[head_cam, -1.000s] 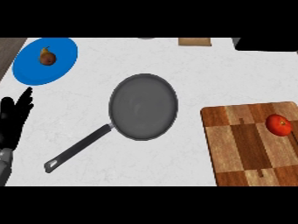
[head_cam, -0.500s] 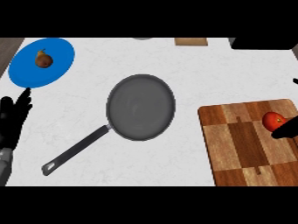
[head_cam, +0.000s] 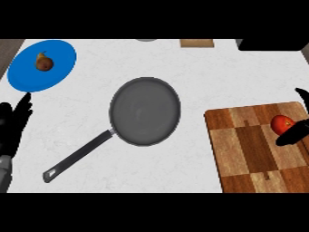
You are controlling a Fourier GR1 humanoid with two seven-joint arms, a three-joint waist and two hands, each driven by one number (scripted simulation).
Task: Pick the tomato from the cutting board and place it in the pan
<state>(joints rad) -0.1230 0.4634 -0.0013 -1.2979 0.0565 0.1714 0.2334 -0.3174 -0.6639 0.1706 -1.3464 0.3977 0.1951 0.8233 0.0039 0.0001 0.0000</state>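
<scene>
the small round red tomato (head_cam: 282, 123) lies on the striped brown wooden cutting board (head_cam: 250, 154), near the board's far right part, and it is not yet lifted. the robot's black right hand (head_cam: 304, 123) comes in at the board's right edge and brackets the tomato: one dark finger shows beyond it and the thumb (head_cam: 294, 135) lies across the board just on its near side, touching or almost touching the fruit. the fingers are spread apart, not pinching anything; whether any pad already presses the tomato cannot be told.

so the step in hand is the approach to the grasp, with the carry and the placing yet to do. the next move calls for the fingers and thumb to close round the tomato from both sides, then a lift straight off the board before travelling.

left of the board, apart from it, sits the round dark grey metal frying pan (head_cam: 145, 110), its long black handle pointing away from the board toward the near left. the tomato must cross that gap and come down inside the pan's rim.

far left of the board, the black left hand (head_cam: 8, 131) rests open, fingers straight and together, holding nothing. beyond it a round blue plate (head_cam: 56, 61) carries a small brown pear-like fruit (head_cam: 44, 61).
</scene>
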